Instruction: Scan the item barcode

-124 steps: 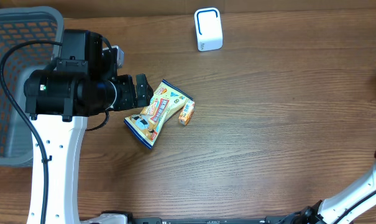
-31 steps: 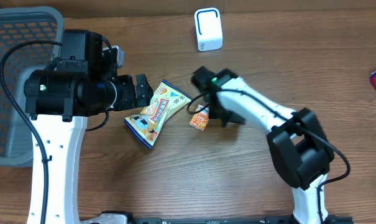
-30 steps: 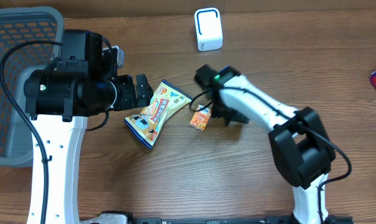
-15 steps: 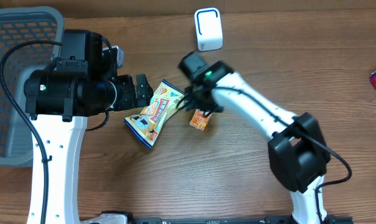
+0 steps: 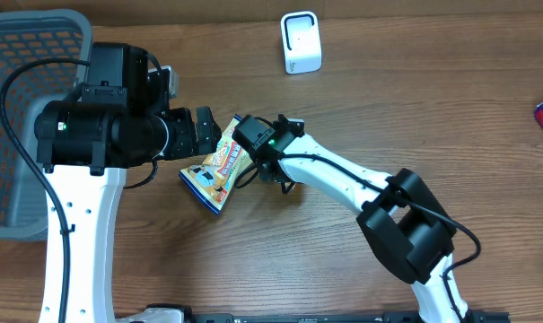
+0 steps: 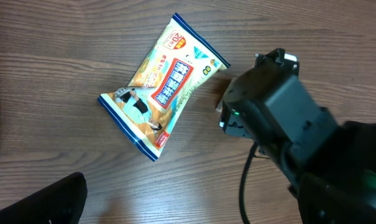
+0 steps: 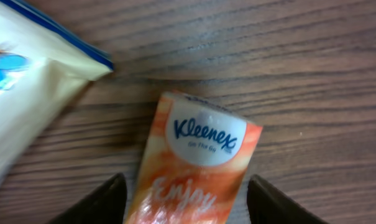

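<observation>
Right gripper [image 7: 188, 204] sits over the little orange Kleenex pack [image 7: 203, 140], jaws spread with one tip each side, not clamped on it from what I see. Pack lies flat on the worktop [image 5: 388, 108], just beside the snack bag [image 5: 222, 161]. Left gripper [image 5: 210, 133] jaws wide apart, holding nothing.

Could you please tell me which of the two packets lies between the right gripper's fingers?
The small orange Kleenex tissue pack; the larger yellow, blue-edged snack bag lies outside the right gripper.
</observation>
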You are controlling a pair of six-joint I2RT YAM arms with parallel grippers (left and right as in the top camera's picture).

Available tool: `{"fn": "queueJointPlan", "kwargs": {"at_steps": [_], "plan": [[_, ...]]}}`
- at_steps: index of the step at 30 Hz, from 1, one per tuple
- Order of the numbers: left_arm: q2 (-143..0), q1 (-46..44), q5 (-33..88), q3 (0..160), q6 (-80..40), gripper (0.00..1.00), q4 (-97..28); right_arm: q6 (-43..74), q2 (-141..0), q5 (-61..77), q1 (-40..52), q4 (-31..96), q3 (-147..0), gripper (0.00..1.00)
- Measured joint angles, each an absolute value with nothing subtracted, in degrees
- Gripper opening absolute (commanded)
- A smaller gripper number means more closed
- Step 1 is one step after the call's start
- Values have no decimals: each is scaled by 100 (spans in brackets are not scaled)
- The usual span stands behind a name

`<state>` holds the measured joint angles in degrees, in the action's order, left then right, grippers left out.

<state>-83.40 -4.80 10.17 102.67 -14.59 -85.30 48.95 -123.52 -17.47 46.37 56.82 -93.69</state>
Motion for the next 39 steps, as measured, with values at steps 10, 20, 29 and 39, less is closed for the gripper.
{"fn": "queueJointPlan", "kwargs": {"at_steps": [10, 20, 29, 39], "plan": [[-8340, -480, 1020, 10267, -1459, 100, -8530, 4910, -12442, -1846, 4460, 6191, -9419, 4], [-8340, -480, 1017, 10267, -1459, 100, -8530, 3811, -12468, -504, 3485, 7000, -10547, 4], [-8340, -480, 1017, 10267, -1459, 100, -8530, 1774, -12468, 3562, 2711, 6396, -10318, 4], [-8337, -480, 1017, 10267, -1459, 100, -8530, 1542, -12479, 4375, 2464, 5540, -8573, 66]]}}
